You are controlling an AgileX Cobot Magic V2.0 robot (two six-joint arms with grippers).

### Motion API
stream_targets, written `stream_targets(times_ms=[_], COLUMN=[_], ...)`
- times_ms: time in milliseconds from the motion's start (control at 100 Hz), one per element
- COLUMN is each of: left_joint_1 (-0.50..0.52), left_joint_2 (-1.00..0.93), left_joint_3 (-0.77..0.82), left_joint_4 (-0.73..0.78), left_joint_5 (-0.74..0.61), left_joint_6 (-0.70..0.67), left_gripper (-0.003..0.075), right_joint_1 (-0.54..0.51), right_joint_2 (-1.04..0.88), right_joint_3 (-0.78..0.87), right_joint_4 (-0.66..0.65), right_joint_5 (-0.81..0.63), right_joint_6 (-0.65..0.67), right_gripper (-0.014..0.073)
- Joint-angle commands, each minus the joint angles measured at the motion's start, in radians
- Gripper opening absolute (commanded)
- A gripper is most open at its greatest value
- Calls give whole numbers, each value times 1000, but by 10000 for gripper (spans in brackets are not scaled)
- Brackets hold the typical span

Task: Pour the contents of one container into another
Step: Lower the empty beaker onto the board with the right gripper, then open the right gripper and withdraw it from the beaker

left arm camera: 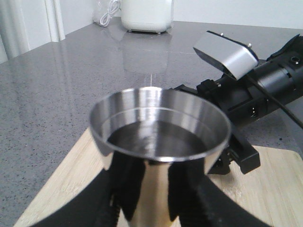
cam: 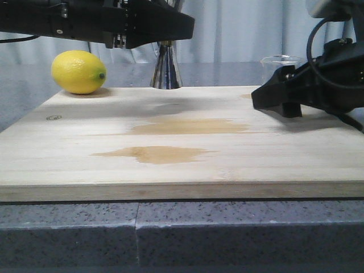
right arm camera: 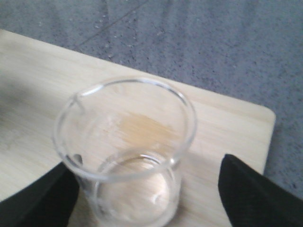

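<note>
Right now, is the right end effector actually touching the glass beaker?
Apart. In the right wrist view the beaker stands between the two black fingers of the right end effector, with bare board showing in the gap on one side.

Jigger (cam: 165, 68) top — visible in left wrist view

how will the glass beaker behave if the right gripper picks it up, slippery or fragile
The glass beaker is probably slippery: its wall looks smooth and clear. It is likely fragile too, since the rim looks thin, so a gentle squeeze seems wise. It looks nearly empty, so probably light and easy to nudge or tip; the right gripper has one finger standing apart from the wall.
</note>
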State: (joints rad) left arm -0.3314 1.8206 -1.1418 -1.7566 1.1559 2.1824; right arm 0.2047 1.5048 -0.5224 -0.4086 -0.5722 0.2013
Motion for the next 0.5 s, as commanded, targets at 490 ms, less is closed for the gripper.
stream_targets(times_ms=[490], left_joint_1=[-9], left_joint_2=[-49], left_joint_3=[-28], left_joint_4=[-93], left_joint_5=[100], left_joint_6=[-5], left_gripper=[197], right_joint_1=[1], right_joint_2=[-461], right_joint_3=[-27], right_joint_4=[-349], right_joint_5=[560], right_joint_6=[558], right_gripper=[545])
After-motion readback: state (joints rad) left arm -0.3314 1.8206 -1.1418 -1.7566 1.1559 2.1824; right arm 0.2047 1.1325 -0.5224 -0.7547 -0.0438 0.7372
